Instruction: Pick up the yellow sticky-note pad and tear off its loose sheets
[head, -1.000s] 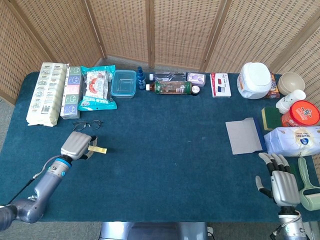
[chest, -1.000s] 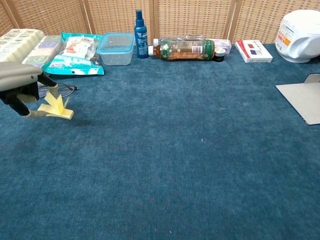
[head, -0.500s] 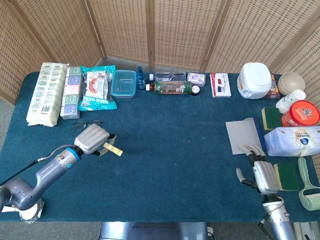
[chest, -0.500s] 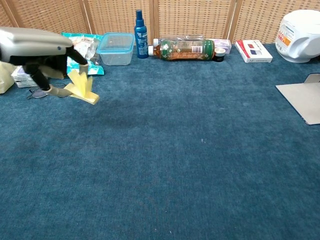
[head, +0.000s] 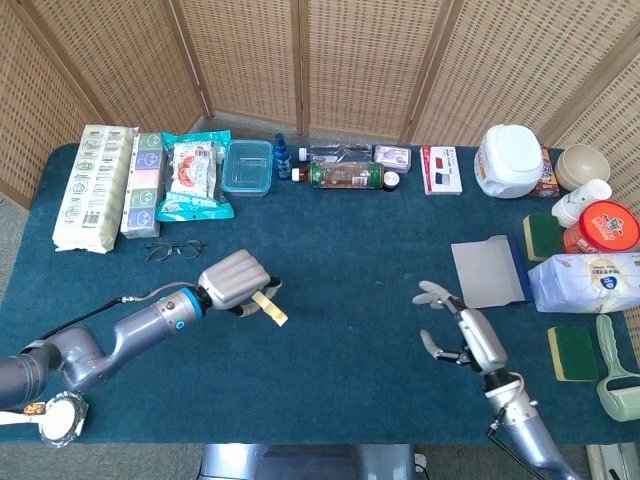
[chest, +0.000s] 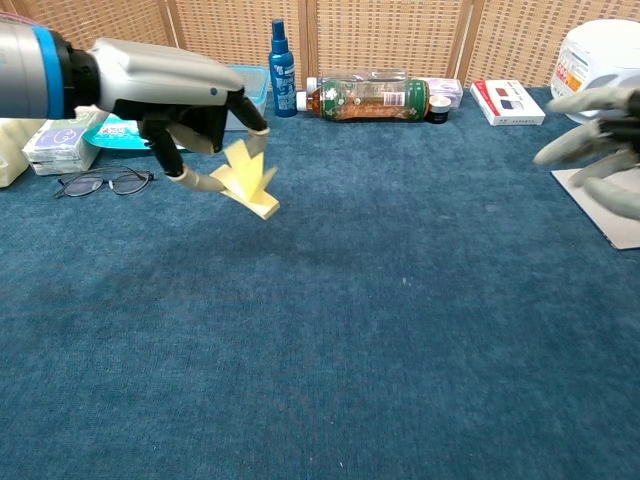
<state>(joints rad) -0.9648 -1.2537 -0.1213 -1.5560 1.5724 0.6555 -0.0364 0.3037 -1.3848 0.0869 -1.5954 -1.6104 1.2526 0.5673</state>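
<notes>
The left hand (head: 236, 283) holds the yellow sticky-note pad (chest: 246, 179) above the blue bench (head: 350, 260), its fingers (chest: 192, 179) pinching one end while loose sheets fan upward from the pad just past the fingertips. A pair of glasses (chest: 104, 182) lies on the bench behind that hand, on its outer side. The right hand (head: 462, 336) is well apart from the pad, holding nothing, its fingers (head: 434, 294) spread and pointing toward the left hand. A grey sheet (head: 488, 272) lies just beyond those spread fingers.
</notes>
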